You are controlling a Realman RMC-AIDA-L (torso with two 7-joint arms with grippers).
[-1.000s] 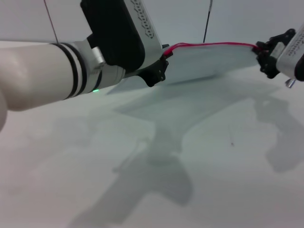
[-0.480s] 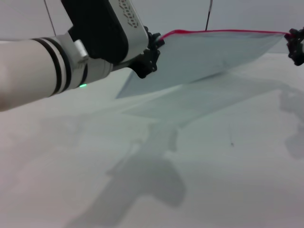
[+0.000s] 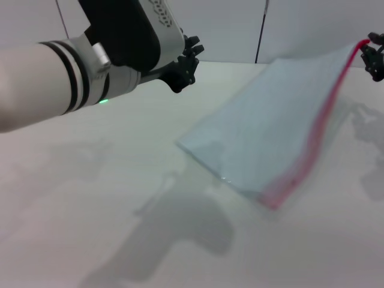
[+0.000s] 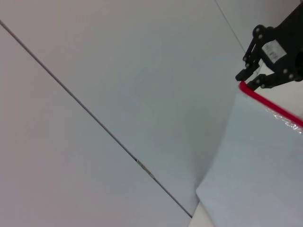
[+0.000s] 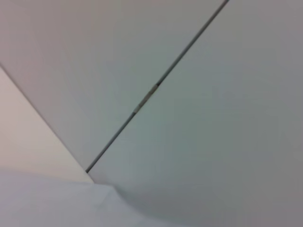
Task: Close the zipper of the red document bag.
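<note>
Red zipper [image 3: 318,129]: pinched at its top end by the right gripper [image 3: 367,49].
Bag [image 3: 264,129]: draped onto the table [image 3: 90,198].
Left gripper [image 3: 187,60]: nearly closed, nothing held.

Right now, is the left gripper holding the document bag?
No. In the head view the left gripper hangs clear of the document bag, and only the right gripper pinches the zipper end.

Soft even light; broad blurred shadows on table [image 3: 90,240]; near arm defocused.
</note>
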